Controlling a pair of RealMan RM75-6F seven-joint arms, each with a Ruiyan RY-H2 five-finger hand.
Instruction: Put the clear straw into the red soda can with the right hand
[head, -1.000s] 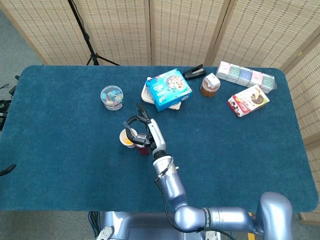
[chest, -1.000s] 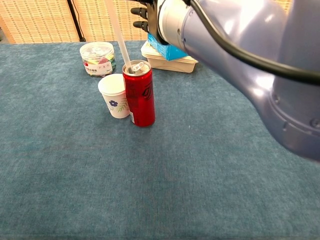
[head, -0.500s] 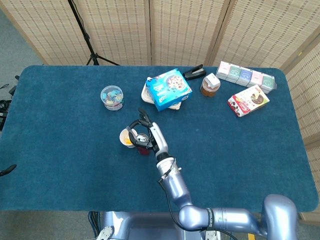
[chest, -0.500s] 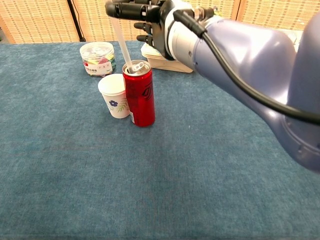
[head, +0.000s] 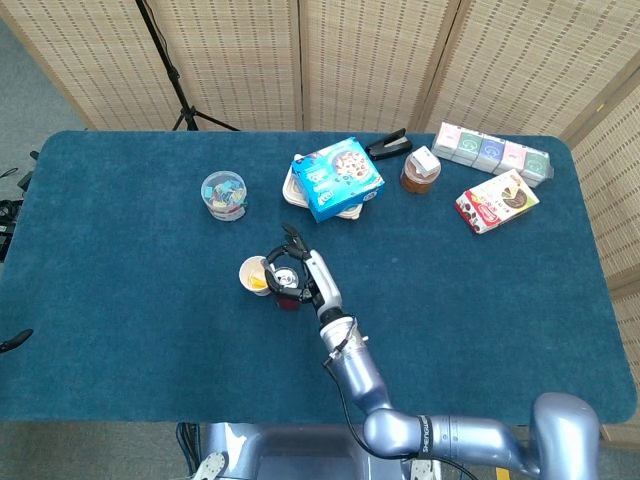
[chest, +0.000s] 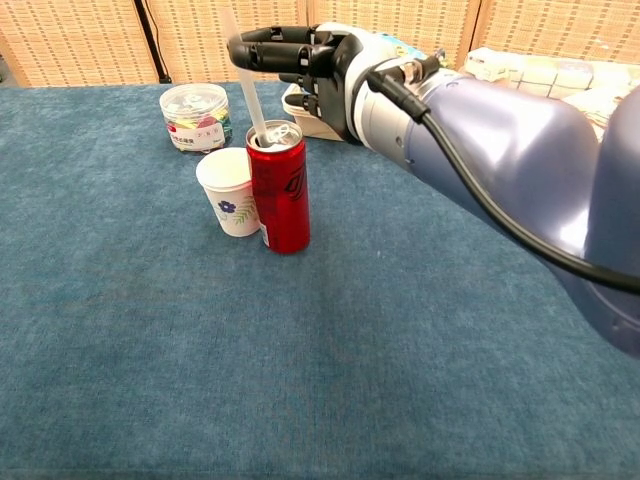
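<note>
You have a deep teal-blue worktop (chest: 150, 380) with a carpet-like nap. The soda can (chest: 279, 195) is red with a dark logo and a silver top; the straw (chest: 248, 95) in it is clear, nearly white. At the can's nine o'clock, the paper cup (chest: 230, 192) is white with a small blue flower. Your right hand (chest: 300, 62) has black fingers and a white back, on a glossy lavender-grey arm (chest: 500, 150). The jar (chest: 195, 117) at eleven o'clock is clear, with multicoloured bits inside.

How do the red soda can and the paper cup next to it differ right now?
The red soda can is taller than the white paper cup. The can is metal red and narrow; the cup is white with a small flower print. The can has the clear straw in its opening; the cup has none. Both stand upright, side by side.
</note>
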